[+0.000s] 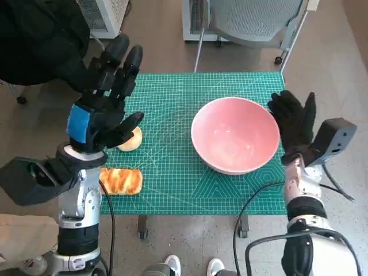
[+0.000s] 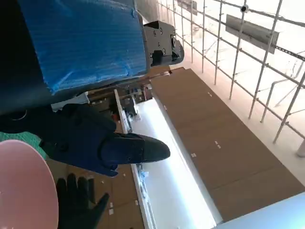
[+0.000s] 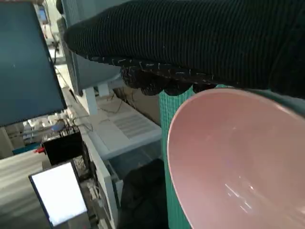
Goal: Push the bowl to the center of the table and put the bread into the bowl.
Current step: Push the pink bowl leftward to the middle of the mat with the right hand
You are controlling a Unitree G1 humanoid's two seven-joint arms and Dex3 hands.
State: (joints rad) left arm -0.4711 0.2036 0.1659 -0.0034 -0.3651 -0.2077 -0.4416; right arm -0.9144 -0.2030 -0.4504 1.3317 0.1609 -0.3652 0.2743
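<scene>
An empty pink bowl (image 1: pixel 236 135) stands upright on the green cutting mat (image 1: pixel 172 172), right of the mat's middle; it also fills part of the right wrist view (image 3: pixel 233 157) and shows at the edge of the left wrist view (image 2: pixel 21 186). My gloved right hand (image 1: pixel 294 123) is open, fingers spread, right beside the bowl's right rim; I cannot tell if it touches. A glazed bread loaf (image 1: pixel 121 180) lies at the mat's left front edge. A round bun (image 1: pixel 131 140) lies behind it. My left hand (image 1: pixel 105 95) hovers open above the bun, holding nothing.
A grey chair (image 1: pixel 253 23) stands behind the table. A person in black (image 1: pixel 34 40) sits at the far left. Shoes (image 1: pixel 190 265) show on the floor at the table's front edge. Cables hang near my right arm.
</scene>
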